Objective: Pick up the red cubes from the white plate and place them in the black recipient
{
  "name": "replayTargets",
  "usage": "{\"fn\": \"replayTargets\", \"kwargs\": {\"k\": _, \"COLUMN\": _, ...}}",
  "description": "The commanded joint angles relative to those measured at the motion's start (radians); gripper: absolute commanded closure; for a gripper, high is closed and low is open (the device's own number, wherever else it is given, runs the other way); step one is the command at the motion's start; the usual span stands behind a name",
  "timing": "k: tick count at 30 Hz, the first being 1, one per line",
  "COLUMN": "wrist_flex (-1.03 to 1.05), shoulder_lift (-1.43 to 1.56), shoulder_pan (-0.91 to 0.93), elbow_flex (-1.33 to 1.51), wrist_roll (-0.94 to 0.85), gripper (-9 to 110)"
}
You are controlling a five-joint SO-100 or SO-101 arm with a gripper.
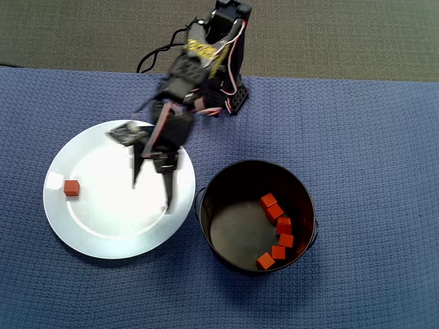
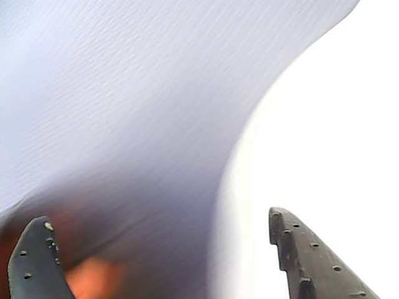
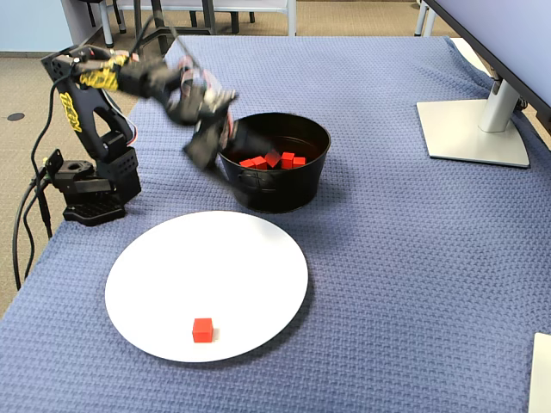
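Pincer [image 1: 151, 195] spread wide, empty, above white plate [image 1: 103, 233].

Wrist view is smearing; orange blur [image 2: 93, 277] at lower left is staying unidentifiable. Pincer [image 1: 151, 195] is blurring overhead, partly covering white plate [image 1: 103, 233].

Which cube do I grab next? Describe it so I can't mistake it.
Find the white plate left of the black pot in the overhead view. The cube sits alone near its left rim, the only one not in the pot.

No legible text or labels.
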Motion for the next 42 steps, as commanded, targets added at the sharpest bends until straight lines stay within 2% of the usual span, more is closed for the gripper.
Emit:
{"fn": "replayTargets", "kwargs": {"k": 1, "wrist_flex": -0.179, "shoulder_lift": -0.081, "shoulder_pan": 0.172, "elbow_flex": 0.005, "wrist_roll": -0.247, "gripper": 62}}
{"fn": "replayTargets", "kwargs": {"k": 5, "wrist_flex": -0.273, "shoulder_lift": -0.189, "shoulder_pan": 0.264, "elbow_flex": -0.026, "wrist_roll": -0.362, "gripper": 63}}
{"fn": "replayTargets", "kwargs": {"k": 12, "wrist_flex": -0.351, "shoulder_lift": -0.379, "shoulder_pan": 0.362, "elbow_flex": -0.132, "wrist_roll": -0.440, "gripper": 62}}
{"fn": "replayTargets", "kwargs": {"k": 42, "wrist_flex": -0.525, "shoulder_lift": -0.686, "shoulder_pan": 0.430, "elbow_flex": -0.250, "wrist_roll": -0.469, "gripper": 64}}
